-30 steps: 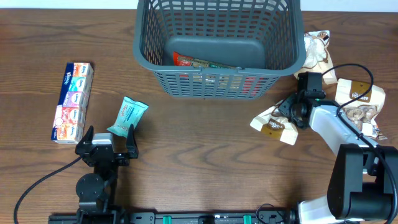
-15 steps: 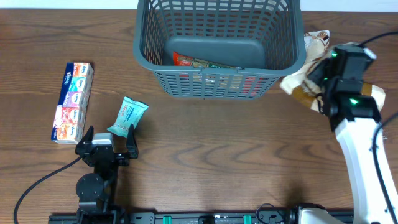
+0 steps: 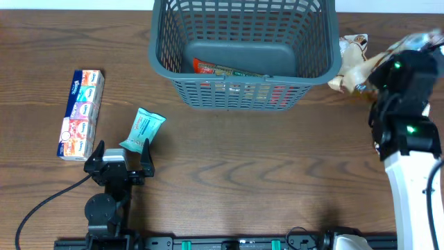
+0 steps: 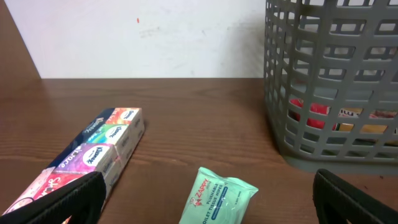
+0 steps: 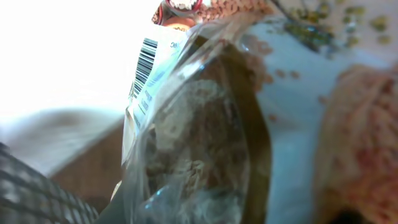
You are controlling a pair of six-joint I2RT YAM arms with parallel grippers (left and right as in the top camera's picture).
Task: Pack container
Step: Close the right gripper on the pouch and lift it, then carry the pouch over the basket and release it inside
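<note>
Overhead view: even, diffuse light. The container [image 3: 239, 90] casts only a soft shadow on the worktop [image 3: 243, 173]. The right arm [image 3: 406, 83] is blurred.
Left wrist view: sharp, except the dark, soft-edged left gripper [image 4: 208, 205] fingers [image 4: 62, 199].
Right wrist view: upper left overexposed. The snack pack [image 5: 199, 137] is out of focus, with glare on its film.

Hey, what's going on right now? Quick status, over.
Left gripper: jaws open, empty, near wipes pack. Right gripper: jaws shut on snack pack, aloft at right rim of basket. One red wrapper inside; nothing blocking its opening.
</note>
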